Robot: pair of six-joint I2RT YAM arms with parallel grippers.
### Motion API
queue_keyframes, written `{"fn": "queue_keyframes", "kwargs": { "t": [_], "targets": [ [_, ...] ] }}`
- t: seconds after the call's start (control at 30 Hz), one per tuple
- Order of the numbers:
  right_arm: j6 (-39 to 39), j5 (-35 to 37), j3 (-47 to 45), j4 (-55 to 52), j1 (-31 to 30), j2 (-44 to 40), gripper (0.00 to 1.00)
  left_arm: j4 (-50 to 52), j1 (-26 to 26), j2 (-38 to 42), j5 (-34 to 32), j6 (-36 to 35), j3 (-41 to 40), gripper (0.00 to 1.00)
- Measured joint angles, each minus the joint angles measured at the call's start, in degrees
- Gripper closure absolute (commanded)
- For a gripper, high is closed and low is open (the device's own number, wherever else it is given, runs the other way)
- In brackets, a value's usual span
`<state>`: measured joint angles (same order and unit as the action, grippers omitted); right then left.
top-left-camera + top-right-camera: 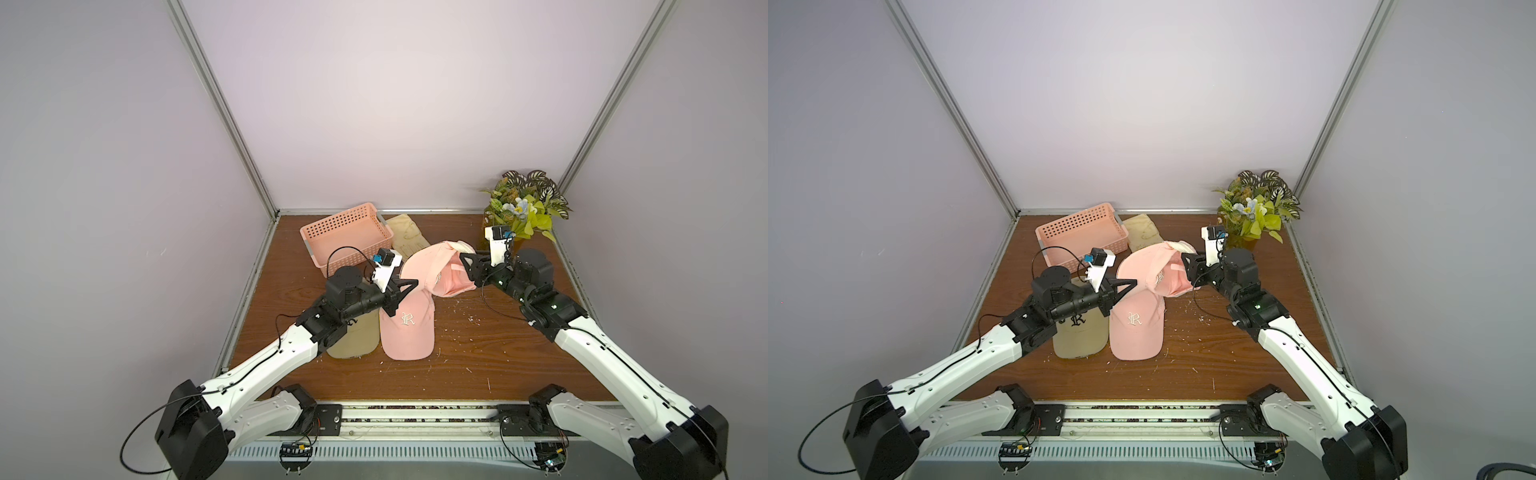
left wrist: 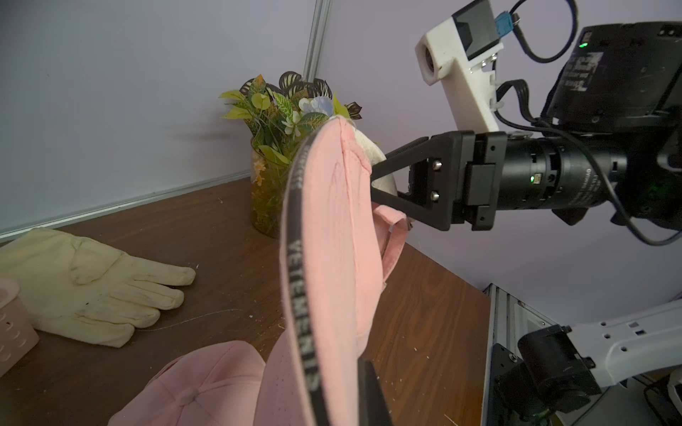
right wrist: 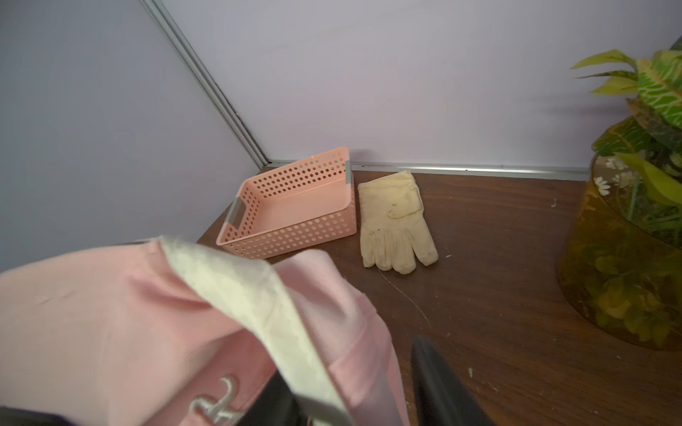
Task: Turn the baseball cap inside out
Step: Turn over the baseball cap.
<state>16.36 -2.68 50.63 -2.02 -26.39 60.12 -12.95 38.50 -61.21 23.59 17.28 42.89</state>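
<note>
Top views: 2 pink caps (image 1: 407,332), 1 beige cap (image 1: 1077,338); left fingers (image 1: 404,285) pinch raised cap (image 1: 428,266), right fingers (image 1: 471,263) spread.

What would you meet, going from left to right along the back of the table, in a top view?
Pink basket → cream glove → potted plant.

Brown wood-grain tabletop (image 1: 478,365) bearing a pink perforated plastic basket (image 3: 295,239), a cream fabric glove (image 3: 395,221) beside it, an amber glass vase of foliage (image 3: 620,287), a pink embroidered baseball cap (image 1: 407,332), a beige baseball cap (image 1: 1077,336) and scattered white flecks.
</note>
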Motion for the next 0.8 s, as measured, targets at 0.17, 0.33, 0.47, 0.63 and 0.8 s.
{"fn": "queue_keyframes", "kwargs": {
  "t": [0.17, 0.33, 0.47, 0.63, 0.8],
  "targets": [
    [-2.3, 9.8, 0.0, -1.2, -0.6, 1.1, 0.4, 3.3, 0.0, -0.1, 1.5, 0.6, 1.3, 1.0],
    [-4.3, 17.8, -1.0, -1.3, -0.9, 0.2, 0.33, 5.0, 0.0, -0.9, 1.8, 2.6, 3.1, 1.0],
    [-6.6, 19.6, -2.0, -1.9, -1.0, -1.3, 0.26, 5.1, 0.0, -2.3, 1.7, 4.5, 3.4, 1.0],
    [-9.6, 15.0, -2.2, -3.0, -0.4, -3.0, 0.18, 4.9, 0.0, -4.5, 1.6, 7.1, 5.3, 1.0],
    [-10.1, 14.6, -2.4, -4.2, 0.0, -6.1, 0.17, 3.0, 0.0, -8.5, 3.3, 10.0, 7.5, 1.0]
  ]
}}
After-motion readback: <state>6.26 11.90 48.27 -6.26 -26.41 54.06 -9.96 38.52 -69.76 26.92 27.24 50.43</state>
